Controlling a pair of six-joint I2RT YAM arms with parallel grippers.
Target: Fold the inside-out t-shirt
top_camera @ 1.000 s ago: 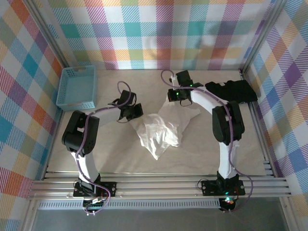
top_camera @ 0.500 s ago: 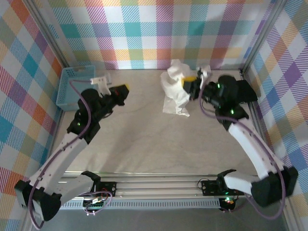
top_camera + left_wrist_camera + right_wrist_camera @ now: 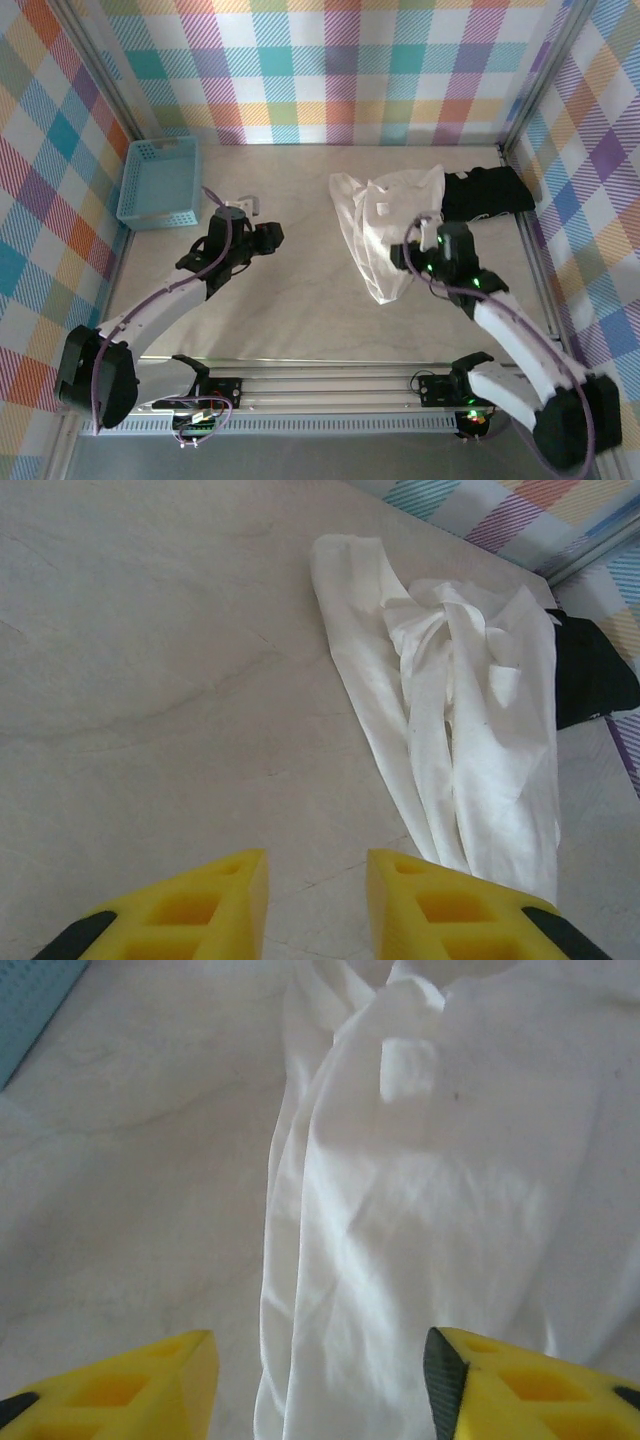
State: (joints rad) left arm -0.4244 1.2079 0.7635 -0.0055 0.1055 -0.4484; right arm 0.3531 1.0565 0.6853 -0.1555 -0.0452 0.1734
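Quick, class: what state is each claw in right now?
Left claw: open, holding nothing.
Right claw: open, holding nothing, over the wrinkled white cotton t-shirt.

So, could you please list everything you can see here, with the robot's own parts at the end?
t-shirt: one, white, lying rumpled on the table, right of centre
garment: one, black, far right corner, beside the t-shirt
basket: one, blue, far left corner
table: one, pale marbled, under everything
walls: plaid, many colours, around the table
left claw: one, yellow fingers, open, over bare table left of the t-shirt
right claw: one, yellow fingers, open, over the t-shirt
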